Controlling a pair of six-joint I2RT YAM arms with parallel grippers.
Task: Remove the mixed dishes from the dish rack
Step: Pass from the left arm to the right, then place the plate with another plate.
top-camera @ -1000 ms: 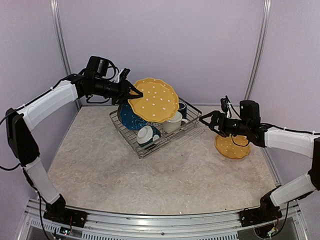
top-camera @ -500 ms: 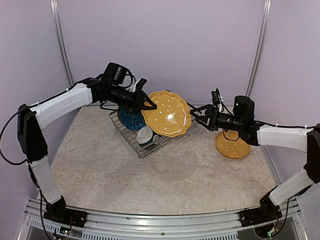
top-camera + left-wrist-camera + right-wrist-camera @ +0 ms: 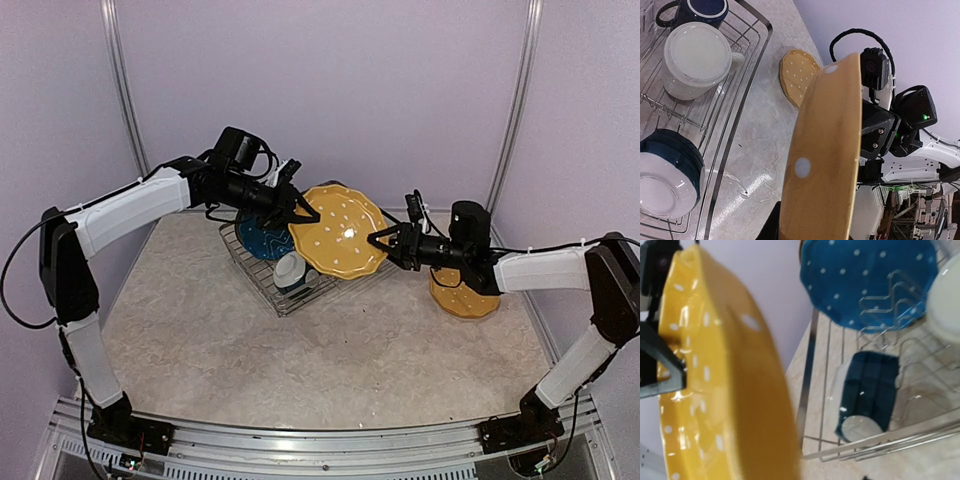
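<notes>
My left gripper (image 3: 303,213) is shut on the left rim of a yellow white-dotted scalloped plate (image 3: 343,232), held tilted in the air over the dish rack's (image 3: 262,285) right end. My right gripper (image 3: 383,240) meets the plate's right rim with a finger on each side; whether they pinch it does not show. In the left wrist view the plate (image 3: 825,150) stands edge-on. A blue dotted plate (image 3: 865,280), a teal-and-white bowl (image 3: 292,272), a cream mug (image 3: 697,60) and a navy mug (image 3: 695,10) sit in the rack.
A second yellow dotted plate (image 3: 465,292) lies flat on the table under the right forearm. The rack stands at the back centre, close to the purple back wall. The table surface is pale and mottled.
The left arm carried the yellow plate rightward from above the rack. The right arm swung left from over the lying plate to the held plate's rim, its jaws narrowing.
</notes>
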